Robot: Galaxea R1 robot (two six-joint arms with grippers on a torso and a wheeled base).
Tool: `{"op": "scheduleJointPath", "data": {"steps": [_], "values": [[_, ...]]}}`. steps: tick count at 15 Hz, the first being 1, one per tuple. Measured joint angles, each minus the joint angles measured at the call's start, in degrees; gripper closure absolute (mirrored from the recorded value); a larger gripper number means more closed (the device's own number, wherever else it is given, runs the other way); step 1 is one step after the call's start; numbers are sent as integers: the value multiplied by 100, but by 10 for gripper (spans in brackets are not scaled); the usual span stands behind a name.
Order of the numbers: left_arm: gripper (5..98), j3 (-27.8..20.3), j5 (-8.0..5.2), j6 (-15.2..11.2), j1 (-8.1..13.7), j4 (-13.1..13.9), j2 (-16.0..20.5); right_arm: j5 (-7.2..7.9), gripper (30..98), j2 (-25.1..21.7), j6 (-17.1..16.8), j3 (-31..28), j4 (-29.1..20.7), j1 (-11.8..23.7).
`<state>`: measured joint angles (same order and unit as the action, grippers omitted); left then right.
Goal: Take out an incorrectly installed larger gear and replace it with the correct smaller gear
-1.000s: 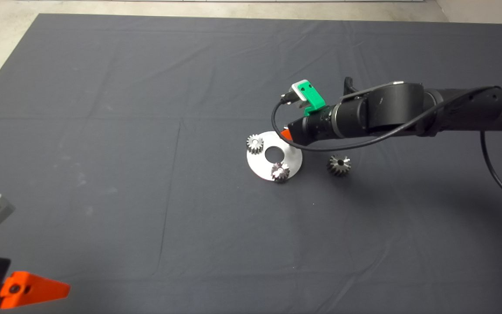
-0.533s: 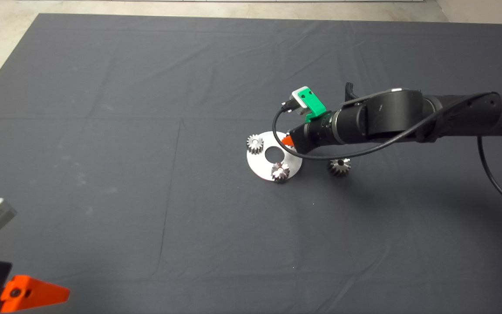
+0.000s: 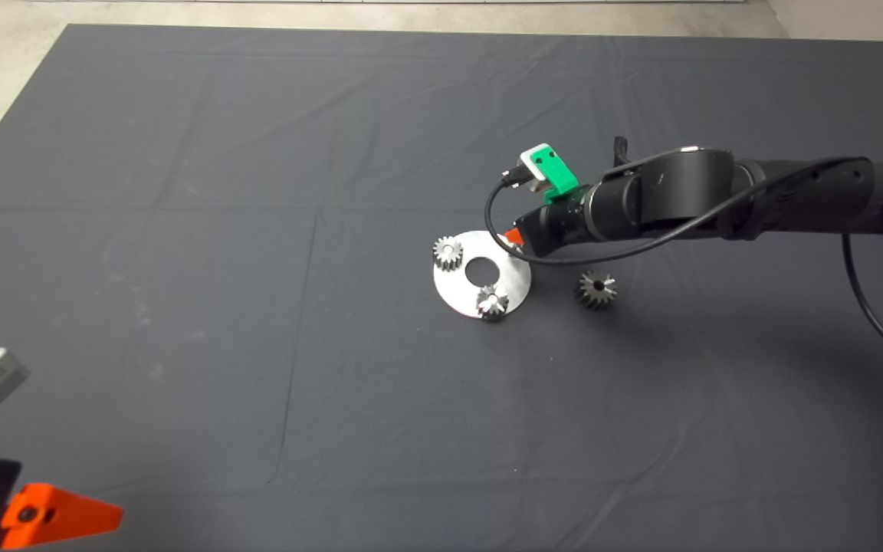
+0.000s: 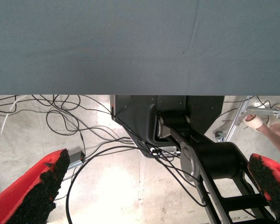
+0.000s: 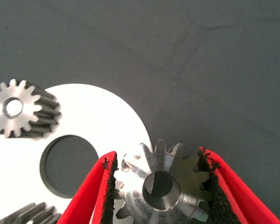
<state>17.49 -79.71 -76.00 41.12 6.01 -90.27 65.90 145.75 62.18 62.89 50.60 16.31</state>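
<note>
In the right wrist view, the smaller gear, steel with a central hole, sits between my right gripper's black pads at the round silver plate's rim. The gripper is shut on it. From above, the right gripper hovers at the plate's far right edge and the arm hides the smaller gear. The larger gear, dark grey, lies on the mat to the right of the plate. My left gripper waits open at the lower left.
A pale straight-toothed gear stands on the plate's left side, and another small gear on its near edge. The plate has a central hole. The left wrist view shows the mat's edge, floor cables and the robot's base.
The right gripper dipped toward the plate's right edge, then drew slightly up and to the right. The gears on the plate and mat stayed put, and the left arm barely moved.
</note>
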Motion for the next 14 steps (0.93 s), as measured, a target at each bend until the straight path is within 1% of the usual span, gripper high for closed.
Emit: {"op": "scheduleJointPath", "data": {"steps": [6,12,14], "values": [[55,-2,0,0,-33,0,0,-39,861,127,3,85,24,-28],[55,-2,0,0,-50,0,0,-33,861,190,5,89,33,-36],[55,-2,0,0,-52,0,0,-35,861,206,5,89,41,-97]]}}
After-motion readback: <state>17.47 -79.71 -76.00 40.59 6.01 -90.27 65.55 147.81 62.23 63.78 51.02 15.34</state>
